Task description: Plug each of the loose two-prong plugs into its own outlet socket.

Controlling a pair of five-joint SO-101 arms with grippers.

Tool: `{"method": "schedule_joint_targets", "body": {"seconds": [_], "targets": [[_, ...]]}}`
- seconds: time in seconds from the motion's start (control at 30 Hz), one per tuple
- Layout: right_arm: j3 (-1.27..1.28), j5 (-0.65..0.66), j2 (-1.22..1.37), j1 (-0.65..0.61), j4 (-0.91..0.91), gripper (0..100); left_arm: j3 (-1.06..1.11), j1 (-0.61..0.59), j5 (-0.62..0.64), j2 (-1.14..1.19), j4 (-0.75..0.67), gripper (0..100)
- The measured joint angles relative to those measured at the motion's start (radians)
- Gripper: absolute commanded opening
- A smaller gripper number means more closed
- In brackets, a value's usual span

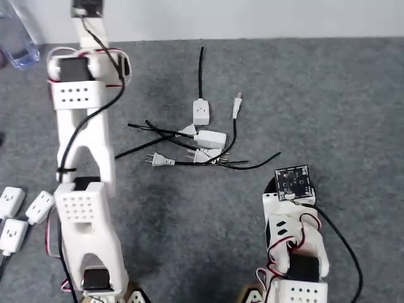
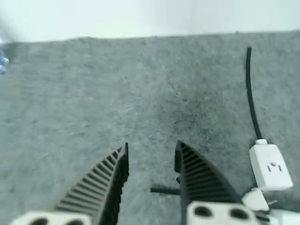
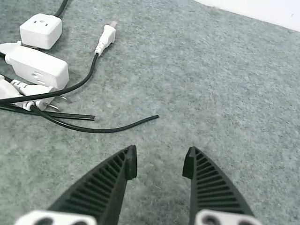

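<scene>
Both claws hang released over the grey mat (image 1: 328,95), with nothing between their jaws. The left gripper (image 2: 151,157) is well above the mat, to the left of the cables, and the right gripper (image 3: 159,161) sits on the near right side. As I read it, the job is at its first pick-up.

The far plug (image 1: 237,105) lies at mid-table, to the right of the square socket (image 1: 201,112) and apart from it. Its long axis runs near to far, prongs pointing far, with its cable trailing toward the near side. The near plug (image 1: 163,160) lies crosswise, its long axis left to right and its prongs pointing left. The square socket lies face up.

To do this well, I'd grip a plug across its white body, behind the prongs so they stay free. Then I'd turn it prongs-down over the slots before pressing. The crossing cables (image 1: 252,165) may drag their neighbours along, so the lift should be slow.
</scene>
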Motion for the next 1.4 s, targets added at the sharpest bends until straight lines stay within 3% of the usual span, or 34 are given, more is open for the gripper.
{"method": "schedule_joint_targets", "body": {"seconds": [0.17,0.43,0.63,0.77,1.07,1.4], "targets": [[0.000,0.000,0.000,0.000,0.000,18.0,-0.054,0.063,-0.032,0.126,-0.054,32],[0.000,0.000,0.000,0.000,0.000,18.0,-0.143,0.069,-0.080,0.244,-0.044,37],[0.000,0.000,0.000,0.000,0.000,18.0,-0.149,0.089,-0.235,0.269,0.071,37],[0.000,0.003,0.000,0.000,0.000,18.0,-0.172,0.023,-0.272,0.269,0.203,37],[-0.141,0.003,0.000,0.002,0.112,18.0,-0.074,-0.166,-0.247,0.267,0.259,37],[-0.356,0.003,-0.002,-0.058,0.167,18.0,0.110,-0.183,-0.107,0.269,0.261,37]]}}
